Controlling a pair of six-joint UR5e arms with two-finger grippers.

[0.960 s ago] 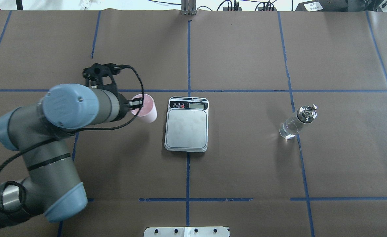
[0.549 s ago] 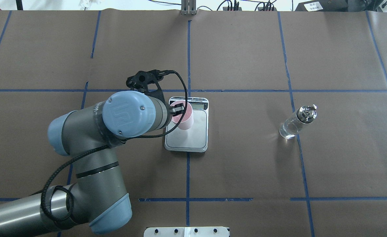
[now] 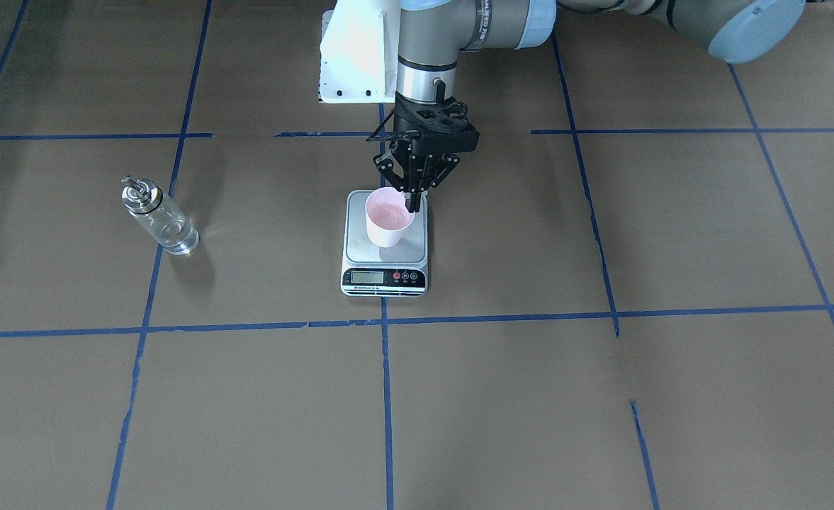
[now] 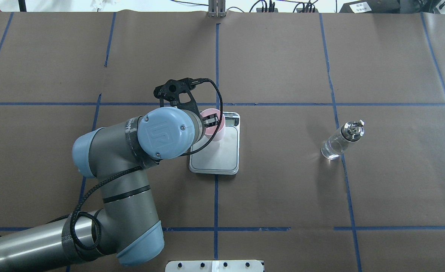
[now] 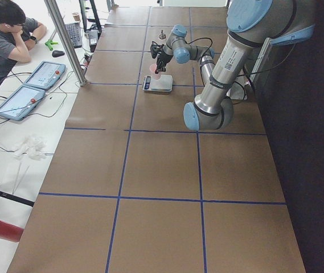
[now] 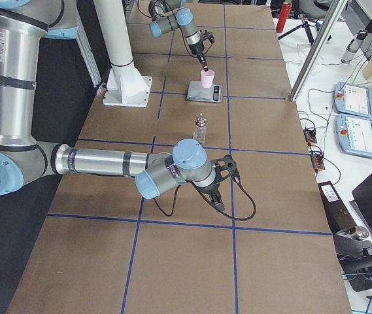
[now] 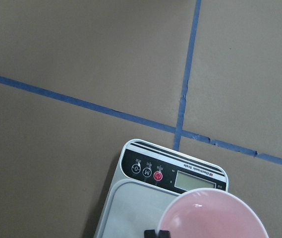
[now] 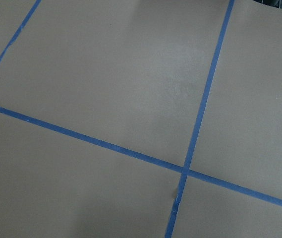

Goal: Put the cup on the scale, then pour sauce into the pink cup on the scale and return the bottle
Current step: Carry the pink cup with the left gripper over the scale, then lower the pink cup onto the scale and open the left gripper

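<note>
The left jaws pinch the rim of the cup, which stands upright on the scale. The bottle stands well to the right, nearer the right arm, whose jaws cannot be judged.

A wide table covered in brown paper, divided into large rectangles by blue tape lines. Near its middle, a small flat kitchen scale lies on the paper, straddling the central tape line, with its display panel at the end farther from the robot. Well apart from it, toward the robot's right, a clear glass bottle with a silver collar stands upright on the paper, just beside another tape line. At the robot's edge of the table, a white mounting plate sits on the central line.
</note>
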